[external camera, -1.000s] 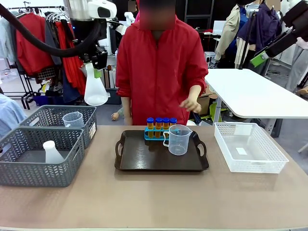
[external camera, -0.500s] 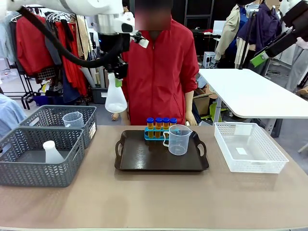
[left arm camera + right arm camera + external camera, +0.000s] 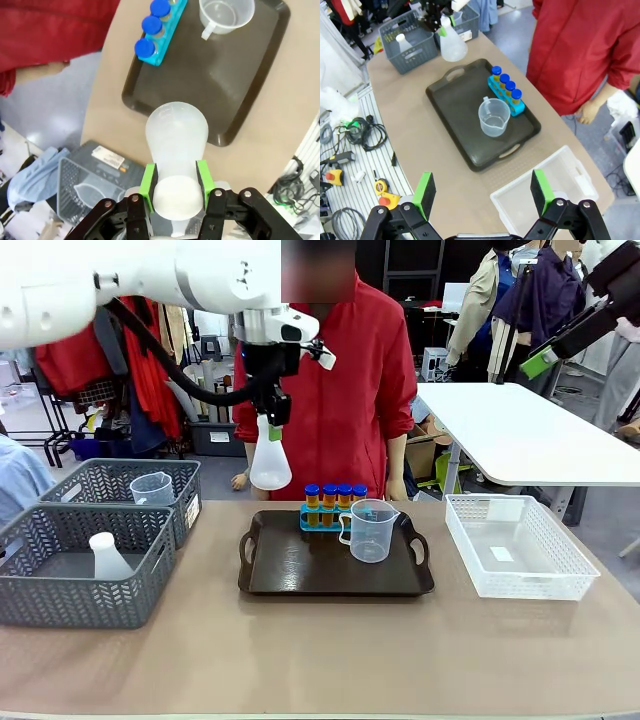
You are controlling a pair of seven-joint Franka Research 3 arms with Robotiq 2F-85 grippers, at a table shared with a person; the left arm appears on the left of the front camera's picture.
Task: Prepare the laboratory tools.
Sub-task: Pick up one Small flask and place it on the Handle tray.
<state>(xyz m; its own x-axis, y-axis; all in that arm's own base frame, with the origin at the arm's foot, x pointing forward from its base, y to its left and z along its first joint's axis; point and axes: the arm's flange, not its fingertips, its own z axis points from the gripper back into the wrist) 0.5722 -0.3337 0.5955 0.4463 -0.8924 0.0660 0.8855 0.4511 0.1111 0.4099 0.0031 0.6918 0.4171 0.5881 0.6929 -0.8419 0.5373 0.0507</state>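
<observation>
— Where's the flask?
— Gripped by the neck in the left hand, hanging above the tray's left edge.
— The tubes and beaker?
— On the tray.
— The right hand?
— Spread wide, high above the worktop.

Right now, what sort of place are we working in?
Probably a robot test room set up as a mock lab bench, not a real lab: clothes racks behind the person, cables and emergency-stop buttons beside the table, the tray holding lab tools.
</observation>
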